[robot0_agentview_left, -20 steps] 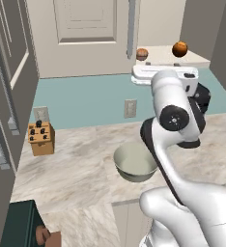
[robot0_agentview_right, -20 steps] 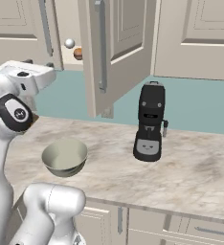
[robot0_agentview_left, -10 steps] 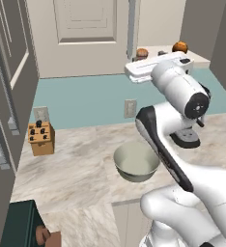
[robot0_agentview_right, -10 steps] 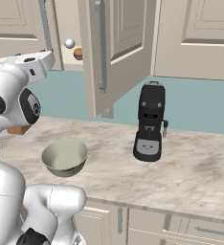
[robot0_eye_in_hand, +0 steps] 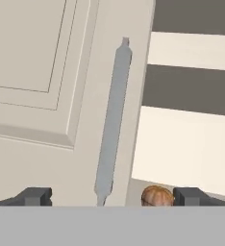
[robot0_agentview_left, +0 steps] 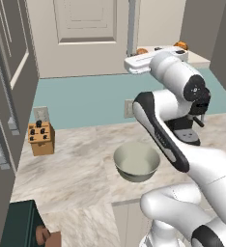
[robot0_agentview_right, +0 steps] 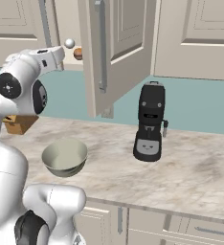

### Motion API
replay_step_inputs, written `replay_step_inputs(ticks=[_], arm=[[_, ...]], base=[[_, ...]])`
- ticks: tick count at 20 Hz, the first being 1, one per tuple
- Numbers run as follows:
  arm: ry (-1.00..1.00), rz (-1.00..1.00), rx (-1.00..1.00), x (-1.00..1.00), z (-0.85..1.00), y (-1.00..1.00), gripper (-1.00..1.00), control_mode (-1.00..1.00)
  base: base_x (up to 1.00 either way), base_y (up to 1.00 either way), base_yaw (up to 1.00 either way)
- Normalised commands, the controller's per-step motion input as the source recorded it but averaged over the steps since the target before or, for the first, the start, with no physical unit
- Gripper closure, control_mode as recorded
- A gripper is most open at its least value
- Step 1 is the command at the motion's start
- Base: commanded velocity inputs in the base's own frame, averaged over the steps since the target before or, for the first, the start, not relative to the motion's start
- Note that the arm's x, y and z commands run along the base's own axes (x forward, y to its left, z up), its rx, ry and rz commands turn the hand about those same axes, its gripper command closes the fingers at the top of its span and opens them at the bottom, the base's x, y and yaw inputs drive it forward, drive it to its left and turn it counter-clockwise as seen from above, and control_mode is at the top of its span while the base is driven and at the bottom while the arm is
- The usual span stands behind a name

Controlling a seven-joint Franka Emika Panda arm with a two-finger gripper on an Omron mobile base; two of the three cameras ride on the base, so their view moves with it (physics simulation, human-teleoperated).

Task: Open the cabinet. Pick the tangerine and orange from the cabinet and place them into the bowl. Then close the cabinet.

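Note:
The cabinet [robot0_agentview_left: 86,29] has its left door shut, and its right door [robot0_agentview_right: 118,48] swung out. On the cream shelf inside lie two orange fruits: the smaller one, the tangerine [robot0_agentview_left: 142,50], and the orange [robot0_agentview_left: 181,45] further right. My gripper [robot0_agentview_left: 151,57] is raised to shelf height in front of the opening, open and holding nothing. In the hand view its fingertips [robot0_eye_in_hand: 35,196] stand wide apart, with one fruit [robot0_eye_in_hand: 157,196] low between them and the left door's grey bar handle [robot0_eye_in_hand: 113,120] ahead. The pale bowl [robot0_agentview_left: 136,169] sits empty on the counter below.
A black coffee machine [robot0_agentview_right: 151,124] stands on the marble counter right of the bowl [robot0_agentview_right: 64,160]. A wooden knife block [robot0_agentview_left: 41,139] sits at the counter's left. A dark tall cabinet [robot0_agentview_left: 4,96] borders the left side. A pale round thing [robot0_agentview_right: 69,43] lies on the shelf.
The arm has swung upward and the hand has risen and shifted a little left toward the cabinet shelf. The jaws stayed open. The fruits and bowl have not moved.

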Motion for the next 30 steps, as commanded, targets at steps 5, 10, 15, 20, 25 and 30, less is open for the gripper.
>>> replay_step_inputs(ticks=[5,10,15,20,25,30], arm=[[0.01,0.00,0.00,0.28,0.00,0.22,-1.00,-1.00],[0.01,0.00,0.00,0.51,0.00,0.26,-1.00,-1.00],[0.12,0.00,0.01,0.90,0.00,0.04,-1.00,-1.00],[0.17,0.00,0.02,1.00,0.00,0.00,-1.00,-1.00],[0.16,0.00,0.02,1.00,-0.25,0.01,-1.00,-1.00],[0.04,0.00,0.00,0.38,-0.11,0.01,1.00,-1.00]], base=[[0.00,0.00,0.00],[0.00,0.00,0.00],[0.00,0.00,0.00],[0.00,0.00,0.00],[0.00,0.00,0.00],[0.00,0.00,0.00]])
